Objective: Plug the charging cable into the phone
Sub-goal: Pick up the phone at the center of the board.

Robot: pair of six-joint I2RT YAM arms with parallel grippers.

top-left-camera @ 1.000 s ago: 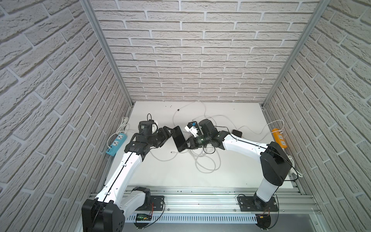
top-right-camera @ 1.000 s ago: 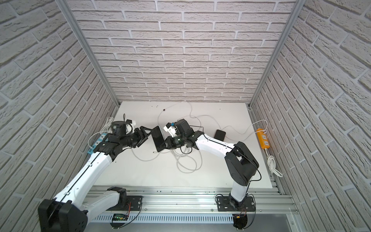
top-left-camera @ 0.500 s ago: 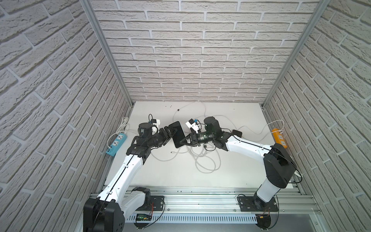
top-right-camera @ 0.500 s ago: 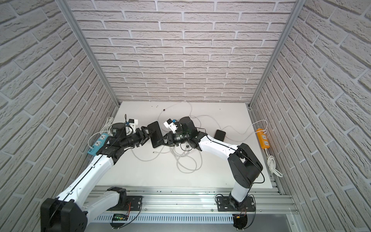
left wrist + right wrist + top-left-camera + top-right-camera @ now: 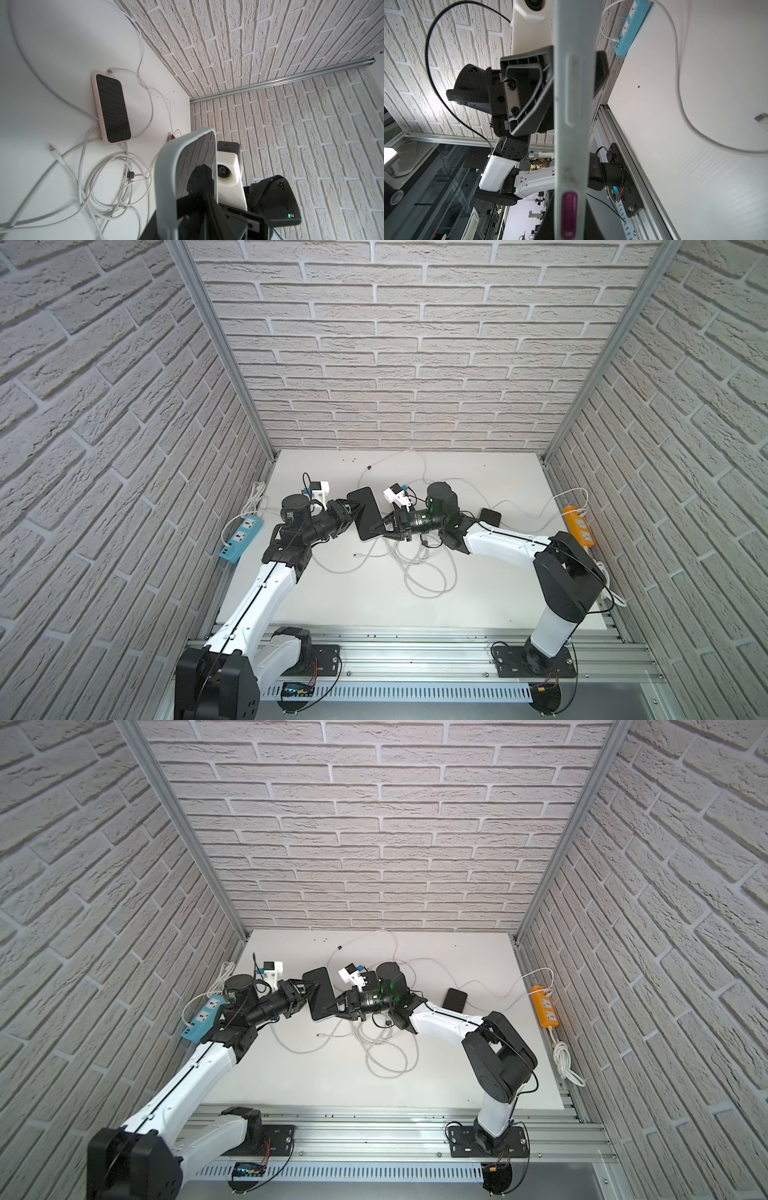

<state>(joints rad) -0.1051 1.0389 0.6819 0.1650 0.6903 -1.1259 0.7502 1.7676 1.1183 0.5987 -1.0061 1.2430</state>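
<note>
A phone [image 5: 365, 514] [image 5: 321, 994] in a grey case hangs in the air over the table, held by my right gripper. My left gripper [image 5: 352, 512] [image 5: 308, 990] [image 5: 176, 207] is closing around its left edge, one finger lying on the screen in the left wrist view. My right gripper [image 5: 377, 526] [image 5: 333, 1006] [image 5: 569, 224] is shut on its right edge. The right wrist view looks along the phone's thin side [image 5: 573, 124], with the left arm's fingers [image 5: 527, 89] either side of it. White charging cable [image 5: 419, 568] lies tangled below, its loose plug [image 5: 356, 556] [image 5: 52, 148] on the table.
A second phone [image 5: 490, 516] [image 5: 112, 108] in a pink case lies flat on the table behind my right arm. A blue power strip [image 5: 242, 543] sits at the left wall and an orange one [image 5: 578, 526] at the right, both with white leads.
My right arm raised the phone and turned it towards the left arm. My left gripper moved onto the phone's edge and is closing around it.
</note>
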